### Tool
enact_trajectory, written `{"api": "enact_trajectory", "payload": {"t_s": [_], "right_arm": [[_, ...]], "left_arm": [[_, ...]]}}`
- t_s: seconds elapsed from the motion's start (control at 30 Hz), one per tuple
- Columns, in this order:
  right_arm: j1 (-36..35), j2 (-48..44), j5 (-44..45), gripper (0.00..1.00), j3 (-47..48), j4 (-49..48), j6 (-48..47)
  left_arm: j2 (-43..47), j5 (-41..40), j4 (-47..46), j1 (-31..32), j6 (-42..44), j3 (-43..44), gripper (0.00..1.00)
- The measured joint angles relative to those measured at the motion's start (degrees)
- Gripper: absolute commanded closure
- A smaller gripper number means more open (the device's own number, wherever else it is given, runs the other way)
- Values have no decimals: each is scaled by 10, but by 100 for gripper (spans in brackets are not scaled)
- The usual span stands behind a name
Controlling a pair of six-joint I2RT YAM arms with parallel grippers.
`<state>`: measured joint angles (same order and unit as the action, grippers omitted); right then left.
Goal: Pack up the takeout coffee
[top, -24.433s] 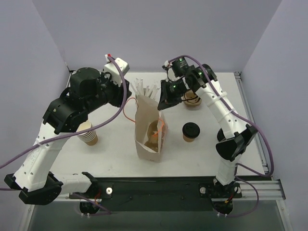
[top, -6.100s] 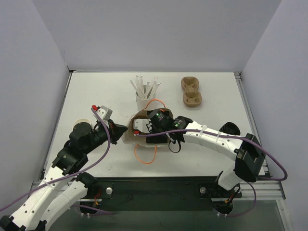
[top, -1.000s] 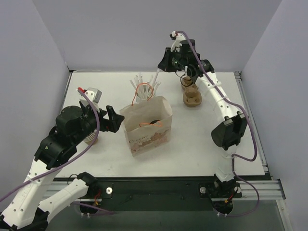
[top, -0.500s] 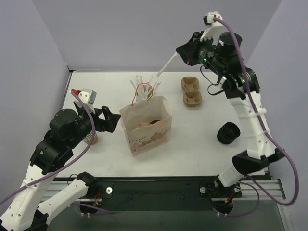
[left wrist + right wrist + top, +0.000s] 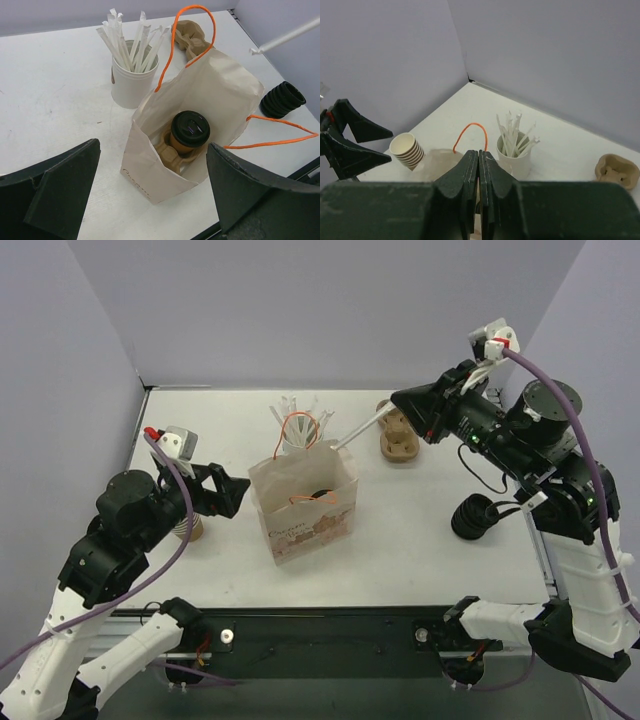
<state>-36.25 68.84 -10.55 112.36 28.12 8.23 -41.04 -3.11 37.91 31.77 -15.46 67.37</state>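
Kraft cup [image 5: 182,146], glossy blk lid [image 5: 190,128] (round), in bag [image 5: 220,95].

Left tool [image 5: 228,490] low, spread wide; right tool [image 5: 405,405] raised, pinching straw [image 5: 362,428].

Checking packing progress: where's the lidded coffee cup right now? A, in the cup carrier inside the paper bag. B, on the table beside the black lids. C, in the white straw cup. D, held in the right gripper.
A: the left wrist view shows the lidded coffee cup seated in the cup carrier inside the paper bag; the right gripper is shut on a wrapped straw.
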Motion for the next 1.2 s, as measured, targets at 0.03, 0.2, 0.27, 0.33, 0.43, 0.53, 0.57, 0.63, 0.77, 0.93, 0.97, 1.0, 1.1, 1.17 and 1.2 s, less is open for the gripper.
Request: {"api": "enact_trajectory", "payload": {"t_s": [0.03,0.2,0.27,0.33,0.43,0.53,0.57,0.63,0.77,0.93,0.97,1.0,1.1,1.17,1.2], "right_arm": [[-2,-5,2,92,-13,6,2],[-7,-1,7,92,-55,16,11],[-10,12,7,92,-63,17,16],[-17,28,5,92,-69,18,21],[-30,62,1,92,-70,17,25],[-49,106,-7,92,-69,17,33],[-55,119,-9,92,-69,17,36],[-67,143,-11,91,-69,17,39],[-99,180,-15,89,-70,17,46],[-123,206,-16,87,-74,16,53],[-125,210,-15,87,-75,16,55],[-127,215,-15,86,-76,15,58],[-136,227,-13,85,-83,11,69],[-143,235,-12,84,-91,9,76],[-147,238,-10,83,-95,9,79]], "left_arm": [[0,1,0,0,1,0,3],[0,6,0,0,3,0,3],[0,7,0,0,3,0,3],[0,8,0,0,3,0,3],[0,8,-1,0,6,-1,3],[5,6,-9,0,7,-9,3],[8,4,-10,0,7,-13,3],[14,-2,-11,0,9,-23,3],[24,-26,-10,0,9,-43,3],[27,-47,-11,0,9,-55,3],[27,-50,-11,0,9,-56,3],[27,-55,-10,0,9,-59,3],[25,-64,-9,0,11,-60,3],[22,-68,-9,0,14,-60,3],[21,-68,-9,0,15,-60,3]]}}
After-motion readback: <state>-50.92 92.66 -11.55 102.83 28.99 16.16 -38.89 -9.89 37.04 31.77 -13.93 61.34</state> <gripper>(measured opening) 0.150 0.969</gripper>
